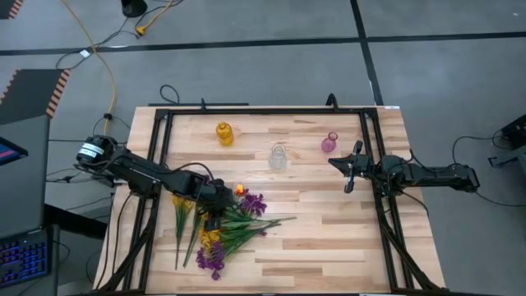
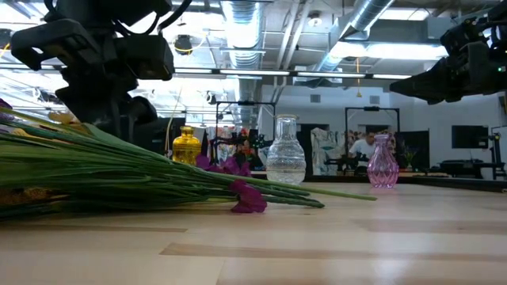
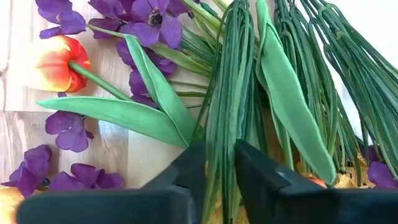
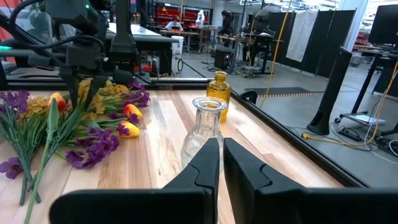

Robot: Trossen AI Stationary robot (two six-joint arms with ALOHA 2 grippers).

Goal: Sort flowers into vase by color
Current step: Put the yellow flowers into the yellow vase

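The flowers [image 1: 226, 226] lie in a heap on the table's near left part: purple blooms [image 3: 146, 22], an orange-yellow tulip bud [image 3: 59, 62], fluffy yellow clusters [image 1: 182, 204] and long green stems [image 2: 158, 178]. My left gripper [image 1: 215, 201] [image 3: 221, 158] is down in the heap, shut on green stems. Three vases stand upright farther back: yellow [image 1: 224, 133], clear [image 1: 278, 156] and pink [image 1: 329, 143]. My right gripper [image 1: 349, 174] [image 4: 222, 162] hangs shut and level at the right, pointing toward the clear vase, touching nothing. My left gripper pinches a thin bundle of green stems [image 3: 221, 118] between its two fingers. The fingers [image 3: 189, 168] come slanting down from the table's left. The stems still lie in the heap on the table.
A black frame [image 1: 156, 164] runs around the work area, with its rails along the left and right sides. Bare wood [image 1: 329, 238] lies to the right of the heap. Beyond the table the low view shows a room with a person [image 2: 366, 146] far off.
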